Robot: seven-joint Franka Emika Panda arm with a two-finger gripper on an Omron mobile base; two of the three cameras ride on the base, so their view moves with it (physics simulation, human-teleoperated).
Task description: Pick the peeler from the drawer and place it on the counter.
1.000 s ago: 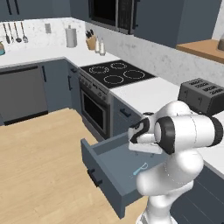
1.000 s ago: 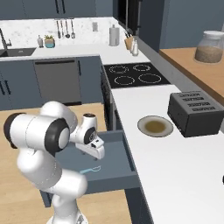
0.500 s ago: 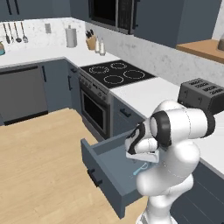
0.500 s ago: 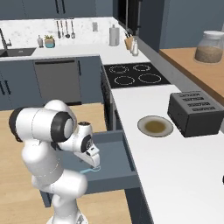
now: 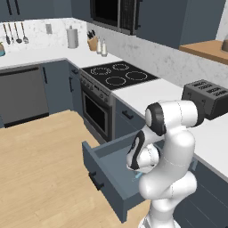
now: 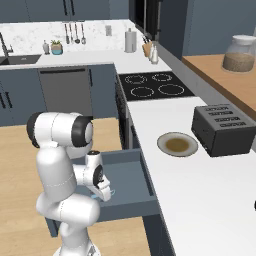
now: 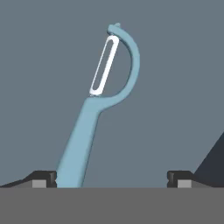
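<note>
My claw's dark fingertips (image 7: 43, 178), light-blue peeler (image 7: 94, 113) with white blade, slate-blue drawer (image 5: 109, 178), plain white counter (image 6: 210, 190), black toaster (image 6: 222, 129)

We see the drawer (image 5: 109, 176) pulled open at about 6 o'clock in the left base view, its black bar handle facing 8 o'clock. Our arm bends down into it, the gripper (image 5: 136, 171) low inside the box, jaws hidden behind the wrist. A sliver of light blue shows beside it. At 3 o'clock a dark toaster (image 5: 207, 98) sits on the white worktop (image 5: 147, 91); the black stovetop (image 5: 118, 74) lies at 12 o'clock.
</note>
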